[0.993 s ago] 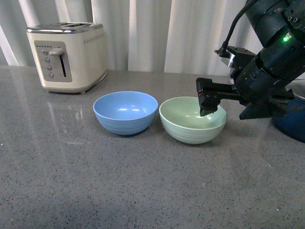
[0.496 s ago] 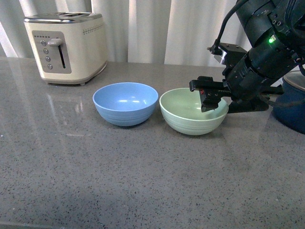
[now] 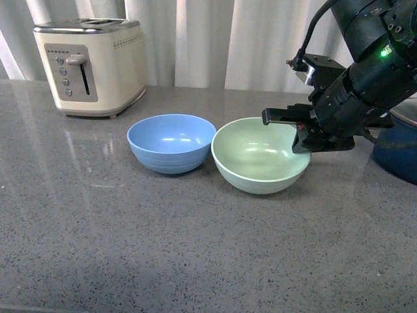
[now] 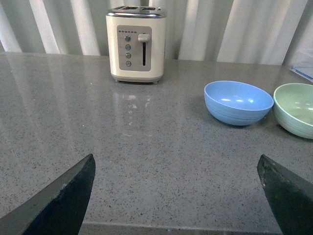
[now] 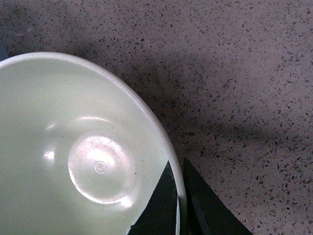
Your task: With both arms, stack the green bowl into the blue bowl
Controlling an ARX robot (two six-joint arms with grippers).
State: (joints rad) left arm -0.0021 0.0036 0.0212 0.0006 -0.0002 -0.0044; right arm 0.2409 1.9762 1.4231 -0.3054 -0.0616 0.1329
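Observation:
The green bowl sits tilted toward me on the grey counter, its left edge close beside the blue bowl. My right gripper is shut on the green bowl's right rim, one finger inside and one outside. In the right wrist view the green bowl fills the left half and my right gripper pinches its rim. My left gripper is open and empty, low over the near counter; its view shows the blue bowl and the green bowl far off.
A cream toaster stands at the back left, also in the left wrist view. A dark navy pot sits at the right edge behind my right arm. White curtains hang behind the counter.
My right gripper has closed on the green bowl's right rim and raised that side; the bowl now tilts toward me and sits slightly nearer the blue bowl.

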